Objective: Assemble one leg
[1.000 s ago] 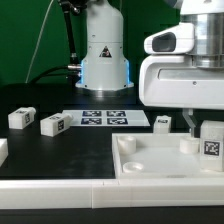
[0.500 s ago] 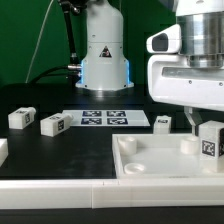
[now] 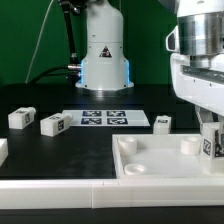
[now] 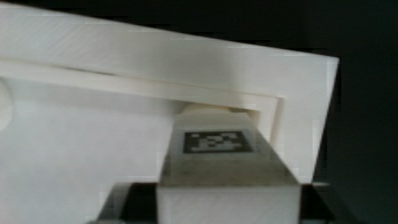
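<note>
Held leg (image 3: 210, 141) pinched in end effector (image 3: 211, 140) at the exterior view's right, long axis upright, tag side facing the camera, low end over the tray (image 3: 150, 160) near its front right corner. Three more legs loose on desk (image 3: 70, 150): two (image 3: 22, 117) (image 3: 54, 124) left of marker board (image 3: 105, 118), one (image 3: 164, 122) right of it. Four legs total, one tray, one board; in wrist view, leg (image 4: 222, 150) tag up between the fingers (image 4: 143, 205).

We see a black tabletop (image 3: 60, 155) edged by a white rail (image 3: 60, 190) in front. Behind it hangs a green backdrop (image 3: 25, 40), evenly lit.
</note>
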Controlling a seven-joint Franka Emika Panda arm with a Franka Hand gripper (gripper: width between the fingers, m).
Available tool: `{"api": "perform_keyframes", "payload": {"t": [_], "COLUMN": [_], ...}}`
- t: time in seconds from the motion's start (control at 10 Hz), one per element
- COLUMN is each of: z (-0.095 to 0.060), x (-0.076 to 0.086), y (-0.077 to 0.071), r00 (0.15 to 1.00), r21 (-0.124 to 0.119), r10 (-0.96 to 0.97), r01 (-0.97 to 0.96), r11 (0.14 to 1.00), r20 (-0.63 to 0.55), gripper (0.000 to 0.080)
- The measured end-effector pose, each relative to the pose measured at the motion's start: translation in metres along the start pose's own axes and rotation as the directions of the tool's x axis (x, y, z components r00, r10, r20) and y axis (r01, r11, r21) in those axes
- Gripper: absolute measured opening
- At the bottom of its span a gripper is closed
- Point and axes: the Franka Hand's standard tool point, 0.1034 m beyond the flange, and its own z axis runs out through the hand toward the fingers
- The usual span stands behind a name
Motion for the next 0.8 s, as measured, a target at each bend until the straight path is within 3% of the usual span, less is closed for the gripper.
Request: {"api": "perform_keyframes", "payload": {"t": [0.2, 0.5, 0.8], "z": [0.0001, -0.0001, -0.0001], "x": [-0.0004, -0.0016, -0.0001], "y": [-0.0006, -0.0014, -0.0016], "r00": [0.989, 0.901, 0.851], "r21": [0.003, 0.013, 0.004], "r10": [0.149, 0.433, 0.523], "r01": [-0.149, -0.433, -0.524], "r11": [0.989, 0.901, 0.852], "r20": [0.005, 0.009, 0.039], "gripper": [0.0291, 0.0291, 0.0291]}}
